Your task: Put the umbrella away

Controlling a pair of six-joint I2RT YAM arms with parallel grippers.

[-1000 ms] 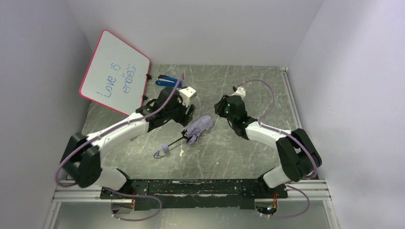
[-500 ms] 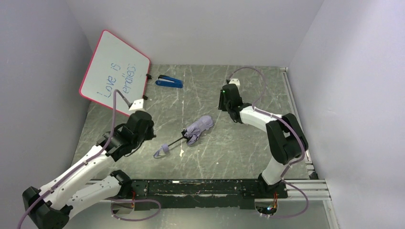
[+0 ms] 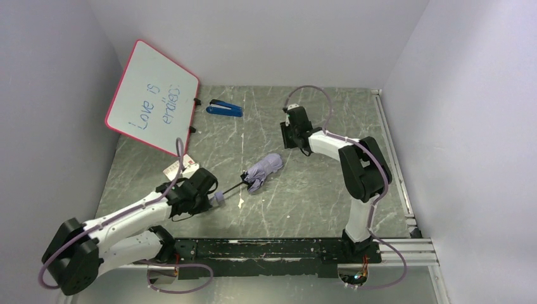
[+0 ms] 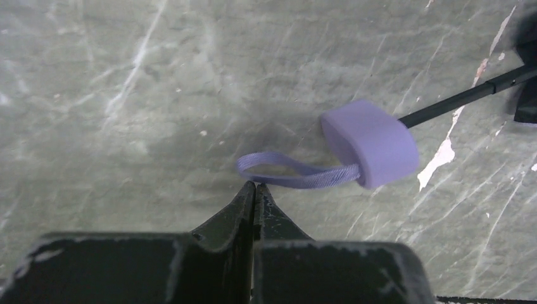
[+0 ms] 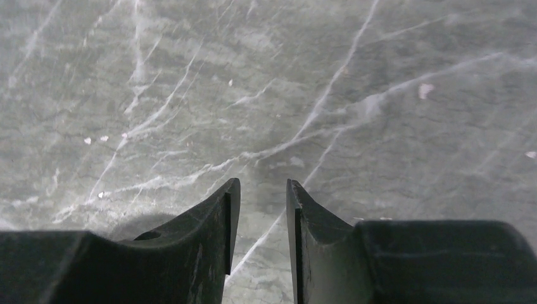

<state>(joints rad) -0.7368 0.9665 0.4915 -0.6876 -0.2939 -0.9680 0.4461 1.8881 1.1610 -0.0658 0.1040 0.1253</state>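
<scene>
**White Arms, Black Joints, Purple Wires**

The left arm [image 3: 130, 215] and the right arm [image 3: 326, 144] are wearing smooth white shells with big round black joints. A thin purple cable [image 3: 308, 87] is looping along each one. Both are growing out of a black rail [image 3: 272, 249] with silver bars. The left pincer [image 4: 254, 190] is showing black pointed fingers with pale scratches. The right pincer [image 5: 258, 193] is looking the same, black and wedge-shaped.

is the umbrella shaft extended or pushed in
Extended. On the umbrella, a bare black shaft separates the lilac handle from the bunched canopy.
</scene>
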